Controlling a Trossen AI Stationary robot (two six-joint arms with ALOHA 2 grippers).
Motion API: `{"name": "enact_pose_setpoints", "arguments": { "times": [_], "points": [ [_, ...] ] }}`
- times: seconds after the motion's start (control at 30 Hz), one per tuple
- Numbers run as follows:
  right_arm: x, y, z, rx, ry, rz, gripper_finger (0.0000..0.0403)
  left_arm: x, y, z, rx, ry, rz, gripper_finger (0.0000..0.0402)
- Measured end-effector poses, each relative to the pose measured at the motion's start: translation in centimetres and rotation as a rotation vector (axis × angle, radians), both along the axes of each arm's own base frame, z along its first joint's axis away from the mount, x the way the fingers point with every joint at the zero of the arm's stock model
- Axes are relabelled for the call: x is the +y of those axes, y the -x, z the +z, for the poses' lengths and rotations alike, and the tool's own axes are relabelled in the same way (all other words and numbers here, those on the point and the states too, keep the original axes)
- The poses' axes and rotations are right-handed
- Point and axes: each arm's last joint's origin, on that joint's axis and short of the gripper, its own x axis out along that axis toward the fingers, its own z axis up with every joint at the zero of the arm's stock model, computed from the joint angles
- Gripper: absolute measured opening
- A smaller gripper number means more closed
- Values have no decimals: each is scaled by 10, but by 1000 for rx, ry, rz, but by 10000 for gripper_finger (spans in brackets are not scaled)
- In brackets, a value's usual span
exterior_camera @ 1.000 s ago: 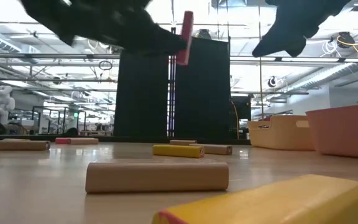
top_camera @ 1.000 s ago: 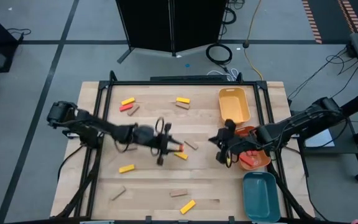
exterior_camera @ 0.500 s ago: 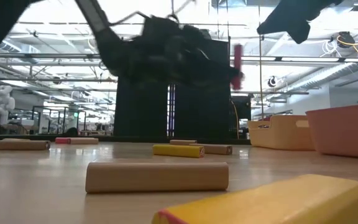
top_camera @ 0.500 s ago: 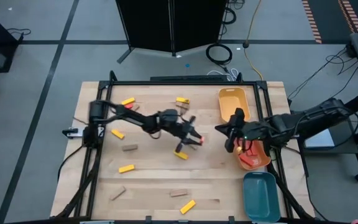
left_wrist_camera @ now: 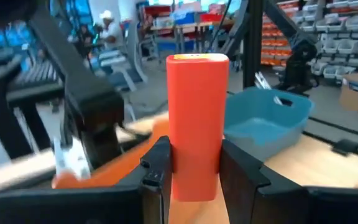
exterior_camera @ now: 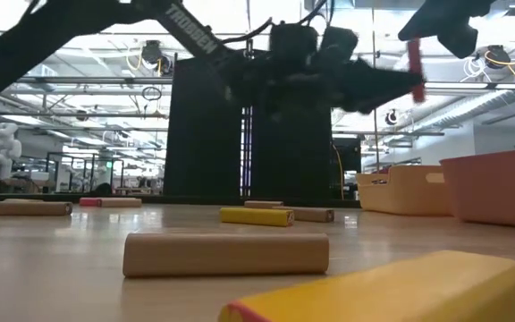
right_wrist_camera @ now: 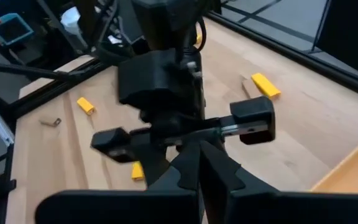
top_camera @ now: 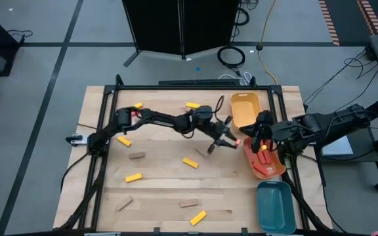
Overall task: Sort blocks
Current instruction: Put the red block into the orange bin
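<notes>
My left arm reaches across the table, and its gripper (top_camera: 230,139) is shut on a red block (left_wrist_camera: 194,118) in the air beside the orange tray (top_camera: 268,167). The low view shows this block (exterior_camera: 414,70) upright, high above the table. My right gripper (top_camera: 257,133) hovers over the orange tray's far end with its fingers (right_wrist_camera: 197,163) shut and empty. Several yellow and tan blocks lie flat on the table, among them a yellow one (top_camera: 190,162) and a tan one (top_camera: 136,156). My left gripper pinches the red block between its two fingers (left_wrist_camera: 157,167), which sit on the block's lower half (left_wrist_camera: 194,177). The fingers come level from the table's left and lie across the block. It stands upright, lifted clear of the table.
A yellow tray (top_camera: 247,110) stands beyond the orange one, and a teal tray (top_camera: 274,206) stands nearer. More blocks lie near the far edge (top_camera: 193,105) and the near edge (top_camera: 198,217). Both grippers are close together by the orange tray. A metal frame borders the table.
My left arm has stretched out toward the table's right, carrying the upright red block from the table's middle to beside the orange tray. My right gripper has moved toward the far right, over the orange tray.
</notes>
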Motion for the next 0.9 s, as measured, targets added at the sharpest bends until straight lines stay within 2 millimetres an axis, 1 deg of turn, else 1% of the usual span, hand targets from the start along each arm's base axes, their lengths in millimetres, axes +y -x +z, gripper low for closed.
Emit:
{"name": "enact_pose_setpoints", "arguments": {
  "times": [0.1,0.2,0.3,0.47,0.53,0.63,0.7,0.8,0.9],
  "points": [
    [-2,2,5,4,-9,-16,0,2,-16,12,-34,-35,8,91],
    [-3,2,8,8,12,-12,0,4,-29,12,-38,-55,41,91],
    [-5,1,7,22,44,-4,0,2,-42,4,-45,-56,64,91],
    [-9,1,7,37,61,-23,0,-4,-61,-23,-36,-63,174,91],
    [-10,1,7,40,68,-26,0,-6,-66,-32,-28,-64,190,91],
    [-11,1,7,47,90,-23,0,-13,-73,-37,-39,-52,208,91],
    [-13,1,7,49,96,-29,0,-23,-78,-38,-43,-44,219,91],
    [-15,1,7,49,95,-46,0,-37,-80,-45,-17,-46,225,91],
    [-17,0,7,49,96,-57,0,-44,-81,-47,4,-49,222,91]
  ]
}}
